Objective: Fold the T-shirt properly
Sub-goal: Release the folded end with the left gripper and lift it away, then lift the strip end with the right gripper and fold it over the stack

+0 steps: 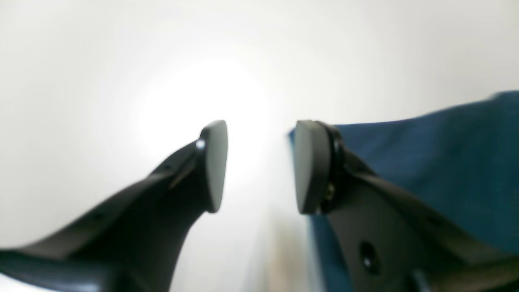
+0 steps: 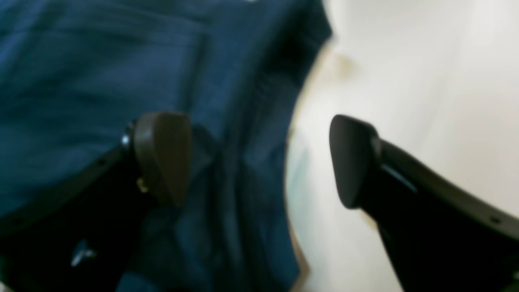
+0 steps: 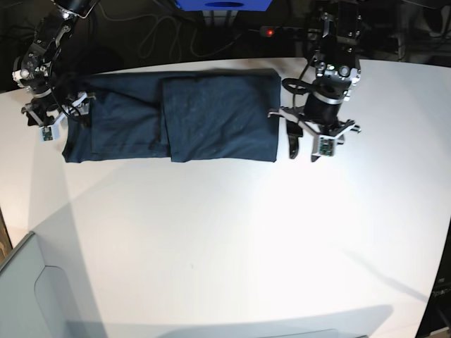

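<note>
The dark navy T-shirt (image 3: 187,116) lies flat on the white table (image 3: 225,239), folded into a long band with a doubled panel toward the right. My left gripper (image 3: 303,146) is open and empty just past the shirt's right edge. In the left wrist view the gripper (image 1: 259,166) spans bare table, with the shirt (image 1: 429,162) beside and under the right finger. My right gripper (image 3: 63,116) is at the shirt's left end. In the right wrist view it (image 2: 259,162) is open, straddling the shirt's edge (image 2: 121,73), one finger over cloth and one over table.
A blue object (image 3: 224,4) and dark cables (image 3: 158,35) sit beyond the table's far edge. A grey panel (image 3: 28,296) is at the bottom left corner. A red light (image 3: 268,32) glows behind the left arm.
</note>
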Motion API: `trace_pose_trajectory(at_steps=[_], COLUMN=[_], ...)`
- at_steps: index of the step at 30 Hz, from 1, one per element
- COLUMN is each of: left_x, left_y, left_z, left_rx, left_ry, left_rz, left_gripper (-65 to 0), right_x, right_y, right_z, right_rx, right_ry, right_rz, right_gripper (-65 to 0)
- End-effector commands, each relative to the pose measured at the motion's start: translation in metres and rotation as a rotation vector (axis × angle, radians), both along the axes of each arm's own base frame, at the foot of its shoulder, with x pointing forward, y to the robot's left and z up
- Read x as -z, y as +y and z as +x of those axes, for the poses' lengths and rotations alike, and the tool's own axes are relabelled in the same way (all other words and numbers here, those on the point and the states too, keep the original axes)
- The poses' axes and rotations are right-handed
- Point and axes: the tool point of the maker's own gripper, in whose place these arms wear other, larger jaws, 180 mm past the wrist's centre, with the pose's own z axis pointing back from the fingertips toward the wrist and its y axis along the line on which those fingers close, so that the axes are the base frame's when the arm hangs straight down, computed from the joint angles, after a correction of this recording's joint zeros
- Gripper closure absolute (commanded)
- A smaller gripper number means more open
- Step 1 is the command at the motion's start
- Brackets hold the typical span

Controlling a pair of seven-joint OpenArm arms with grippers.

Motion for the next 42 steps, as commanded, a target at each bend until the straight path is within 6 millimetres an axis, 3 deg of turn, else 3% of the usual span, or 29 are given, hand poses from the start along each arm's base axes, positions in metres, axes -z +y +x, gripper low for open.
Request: trace_pose_trajectory(at_steps=[1, 6, 11, 19, 24, 29, 34, 37, 42], left_x=[-0.003, 0.02, 0.042, 0.048, 0.053, 0.056, 0.056, 0.057, 0.057], left_y=[0.004, 0.023, 0.027, 0.022, 0.022, 0.021, 0.018, 0.009, 0.009], left_z=[-0.001, -0.016, -0.033, -0.047, -0.057, -0.061, -0.059, -0.06, -0.059], left_rx=[-0.014, -0.101, -0.137, -0.135, -0.138, -0.138, -0.134, -0.117, -0.118], left_ry=[-0.017, 0.068, 0.136, 0.168, 0.192, 0.202, 0.202, 0.207, 0.205], left_rz=[-0.026, -0.155, -0.208, -0.216, -0.214, -0.217, -0.223, -0.234, -0.237], left_gripper=[-26.1, -26.1, -26.1, -26.1, -26.1, -26.1, -26.1, -26.1, -26.1], right_x=[-0.007, 0.014, 0.015, 0.017, 0.014, 0.011, -0.013, -0.042, -0.079], right_y=[-0.004, -0.005, 0.002, 0.012, 0.02, 0.021, 0.026, 0.031, 0.063], right_z=[0.008, -0.002, 0.004, 0.016, 0.022, 0.025, 0.031, 0.035, 0.038], right_rx=[-0.001, 0.009, 0.002, -0.035, -0.094, -0.099, -0.113, -0.131, -0.212], right_ry=[-0.034, 0.023, 0.018, 0.071, 0.078, 0.069, -0.001, -0.073, -0.166], right_rz=[0.002, 0.036, 0.051, 0.046, 0.051, 0.05, 0.007, -0.049, -0.098], right_gripper=[-51.5, -51.1, -48.3, -24.7, -1.7, -0.2, -0.2, -0.2, -0.2])
